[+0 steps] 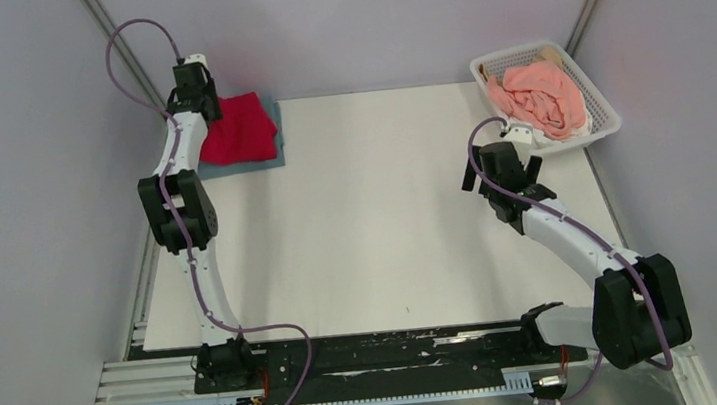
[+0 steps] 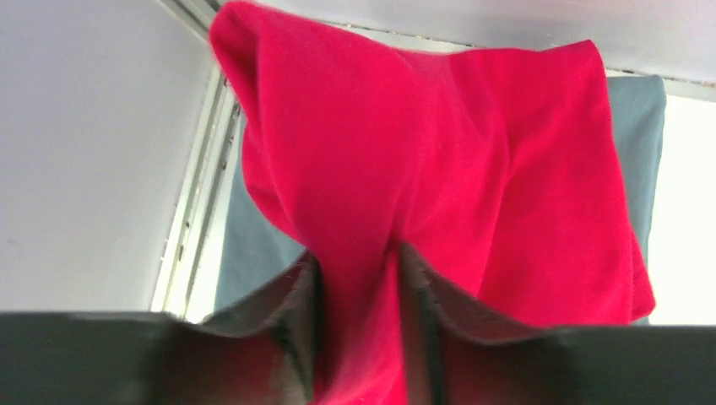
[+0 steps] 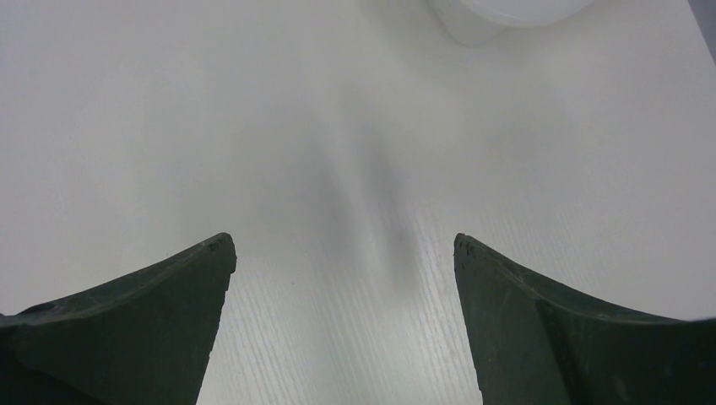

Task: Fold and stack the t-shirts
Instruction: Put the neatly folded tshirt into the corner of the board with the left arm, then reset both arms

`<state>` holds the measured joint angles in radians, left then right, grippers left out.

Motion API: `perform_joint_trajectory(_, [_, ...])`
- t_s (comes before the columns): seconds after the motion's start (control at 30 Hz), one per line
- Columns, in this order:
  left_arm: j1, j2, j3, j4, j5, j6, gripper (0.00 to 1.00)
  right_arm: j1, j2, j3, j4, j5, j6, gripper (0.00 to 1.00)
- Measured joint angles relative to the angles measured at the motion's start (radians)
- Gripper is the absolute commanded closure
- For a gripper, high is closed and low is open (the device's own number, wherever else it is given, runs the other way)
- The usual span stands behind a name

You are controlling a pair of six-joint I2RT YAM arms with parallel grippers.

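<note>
Fingers on left [image 1: 195,97] opening to release red t-shirt [image 1: 244,126], over grey-blue t-shirt [image 2: 637,126], far-left table [image 1: 378,231] corner, right fingers [image 1: 504,169] spread

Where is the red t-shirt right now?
Top view: the red t-shirt sits at the far-left corner of the table, on the grey-blue t-shirt, with the left gripper opening around it.
</note>
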<state>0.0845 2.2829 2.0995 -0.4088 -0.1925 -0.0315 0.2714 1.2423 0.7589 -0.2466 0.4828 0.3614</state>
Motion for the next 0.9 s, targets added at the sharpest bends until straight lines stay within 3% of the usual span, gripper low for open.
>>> perform_joint_trajectory(0.07, [0.002,0.006,0.003,0.001,-0.008,0.008,0.03,0.000,0.002,0.003,-0.001,0.005,0.000,0.00])
perform_joint_trajectory(0.1, [0.002,0.009,0.004,0.001,-0.019,0.005,0.02,0.000,0.004,0.005,-0.001,0.006,0.000,0.00])
perform_joint_trajectory(0.4, [0.010,0.016,0.028,-0.003,-0.076,0.007,0.00,0.000,0.006,0.008,-0.005,0.014,0.000,0.00])
perform_joint_trajectory(0.67, [0.006,-0.002,0.011,-0.045,0.052,-0.073,0.00,0.000,-0.003,0.008,-0.016,0.003,0.005,0.00])
perform_joint_trajectory(0.77, [-0.010,-0.127,-0.158,-0.014,0.103,-0.132,0.00,0.000,-0.042,0.008,-0.027,-0.021,0.010,0.00])
perform_joint_trajectory(0.9, [-0.082,-0.560,-0.657,0.123,0.113,-0.262,0.00,0.000,-0.146,0.005,-0.028,-0.072,0.020,0.00])
